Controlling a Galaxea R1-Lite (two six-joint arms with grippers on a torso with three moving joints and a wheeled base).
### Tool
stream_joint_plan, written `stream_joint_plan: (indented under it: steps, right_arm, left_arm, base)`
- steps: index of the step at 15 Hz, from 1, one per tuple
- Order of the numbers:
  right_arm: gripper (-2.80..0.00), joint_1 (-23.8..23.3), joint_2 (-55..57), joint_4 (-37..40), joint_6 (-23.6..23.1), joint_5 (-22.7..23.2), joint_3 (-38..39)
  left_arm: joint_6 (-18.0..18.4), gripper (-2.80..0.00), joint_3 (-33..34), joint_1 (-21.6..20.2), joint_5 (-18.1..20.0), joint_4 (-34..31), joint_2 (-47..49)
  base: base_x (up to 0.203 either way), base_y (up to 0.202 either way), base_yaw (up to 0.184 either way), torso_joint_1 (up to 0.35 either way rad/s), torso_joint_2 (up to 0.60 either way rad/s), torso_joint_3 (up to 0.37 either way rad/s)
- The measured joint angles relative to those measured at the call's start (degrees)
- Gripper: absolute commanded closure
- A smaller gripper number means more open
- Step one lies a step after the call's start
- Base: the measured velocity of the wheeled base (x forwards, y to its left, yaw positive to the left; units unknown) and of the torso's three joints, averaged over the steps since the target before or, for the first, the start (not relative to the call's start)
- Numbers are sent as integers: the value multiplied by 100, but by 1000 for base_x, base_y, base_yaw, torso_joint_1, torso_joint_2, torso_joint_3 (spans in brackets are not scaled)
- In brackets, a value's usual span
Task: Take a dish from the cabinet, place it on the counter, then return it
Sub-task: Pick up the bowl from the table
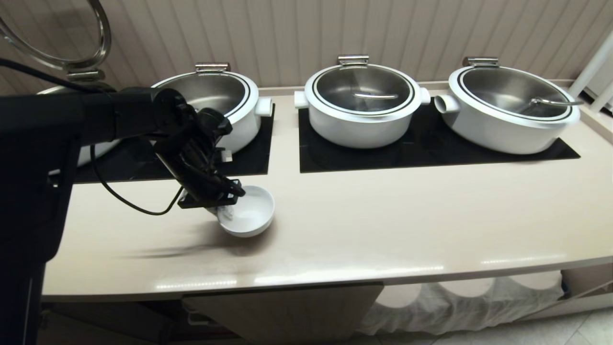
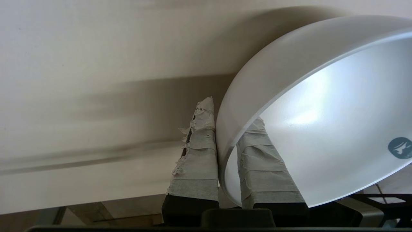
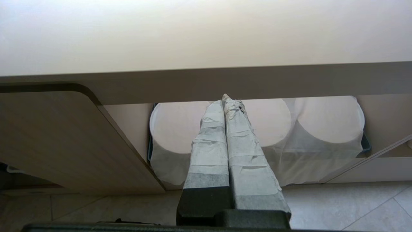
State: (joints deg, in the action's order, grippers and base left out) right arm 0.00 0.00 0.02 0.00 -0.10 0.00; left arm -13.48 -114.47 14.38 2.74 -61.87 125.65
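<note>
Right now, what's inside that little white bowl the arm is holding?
The dish holds no food. One taped finger of the left gripper reaches inside over the rim, and a small blue mark shows. The gripper hides part of the inside.

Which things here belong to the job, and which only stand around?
Job:
- dish, rim pinched in the left pincer
- counter
- cabinet door

Standing around:
- four white pots
- cloth-covered plate stacks
- right pincer, parked low
</note>
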Motion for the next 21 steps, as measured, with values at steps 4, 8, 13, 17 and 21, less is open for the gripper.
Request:
stream_joint_plan:
  steps: [4,8,13,17,21]
  right_arm:
    - [0,0,0,-2,1,0,0]
    - [0,0,0,-2,0,0,0]
    - [0,0,0,-2,0,0,0]
    - [0,0,0,-2,0,-1,0]
    - [0,0,0,-2,0,0,0]
  left_arm:
    - [-48,0,6,22,-2,-20,-57]
    - [-475,0,6,44,17,-70,-190]
    - [-1123,0,13,2,381,-277,-469]
    - [-1607,0,45,-40,659,-553,-757]
    - [-1650,0,836,-142,767,-557,-1329]
  base:
    - [0,0,0,0,0,0]
    - [0,0,0,0,0,0]
    - [0,0,0,0,0,0]
    - [0,0,0,0,0,0]
    - [0,0,0,0,0,0]
